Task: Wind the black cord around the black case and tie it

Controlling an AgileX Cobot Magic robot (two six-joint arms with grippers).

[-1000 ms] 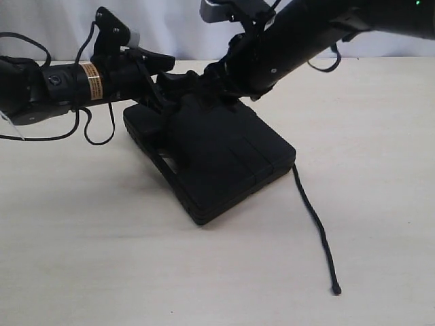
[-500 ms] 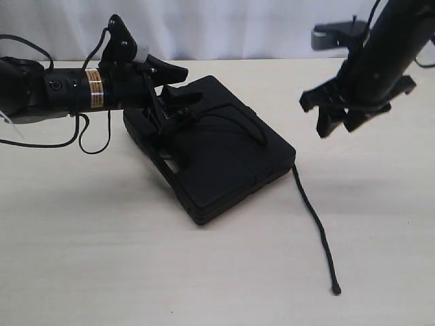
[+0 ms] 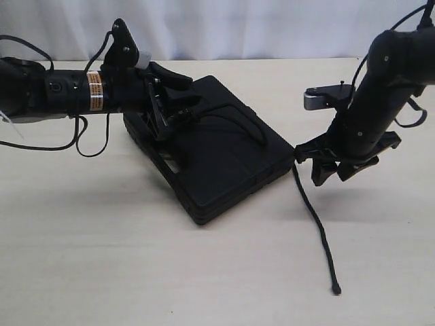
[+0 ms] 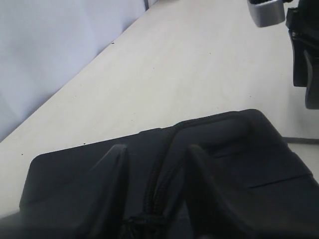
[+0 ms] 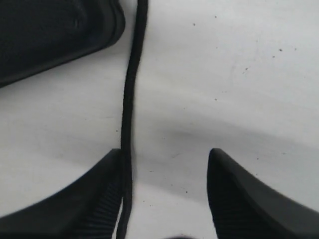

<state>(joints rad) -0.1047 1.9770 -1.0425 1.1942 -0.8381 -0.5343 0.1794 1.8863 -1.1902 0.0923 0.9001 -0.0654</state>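
**Two hands open, cord partly laid over the case**

Exterior view: the black case (image 3: 224, 163) lies flat on the bench (image 3: 102, 258). The black cord (image 3: 316, 224) crosses its lid, drops off the corner nearest your right hand (image 3: 336, 170) and trails loose over the bench to a free tip. Your left hand (image 3: 170, 102) sits over the case's opposite end.

Left wrist view: the fingers (image 4: 107, 189) stand apart and straddle the cord, with its fuzzy knot low between them. You are around it, not visibly pinching it.

Right wrist view: the fingers (image 5: 249, 199) are wide and hold nothing. The cord passes close along the inner face of the other finger, and I cannot tell whether it touches.

Handling, as a judgement: the cord looks soft, light and limp, so it will sag wherever you leave slack. Its braid should give your pads good bite. Take it close to the case corner rather than at the tip. The case looks stiff and may slide when you pull, so keep it pinned.
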